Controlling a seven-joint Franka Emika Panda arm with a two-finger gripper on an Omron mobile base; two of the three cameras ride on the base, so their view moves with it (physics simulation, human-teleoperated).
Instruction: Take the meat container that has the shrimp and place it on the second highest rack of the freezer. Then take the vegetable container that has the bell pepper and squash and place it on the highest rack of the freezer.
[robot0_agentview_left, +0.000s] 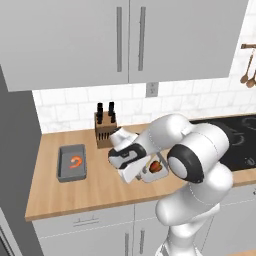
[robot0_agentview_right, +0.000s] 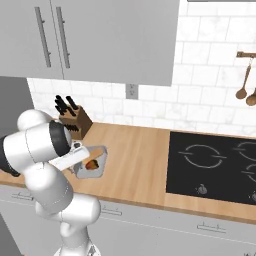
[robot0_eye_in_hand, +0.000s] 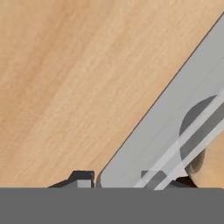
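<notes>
Straddling the smooth grey vegetable container's (robot0_eye_in_hand: 175, 127) thin flat rim, the jaws (robot0_eye_in_hand: 124, 178) look clenched on it.

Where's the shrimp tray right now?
In the left base view the shrimp tray sits on the counter's left part, left of the knife block.

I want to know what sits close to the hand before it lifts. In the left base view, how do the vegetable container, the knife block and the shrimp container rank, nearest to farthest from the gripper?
1. Vegetable container: at the gripper itself, on the counter's front part.
2. Knife block: behind the hand, by the wall.
3. Shrimp container: farthest, off to the left.
</notes>
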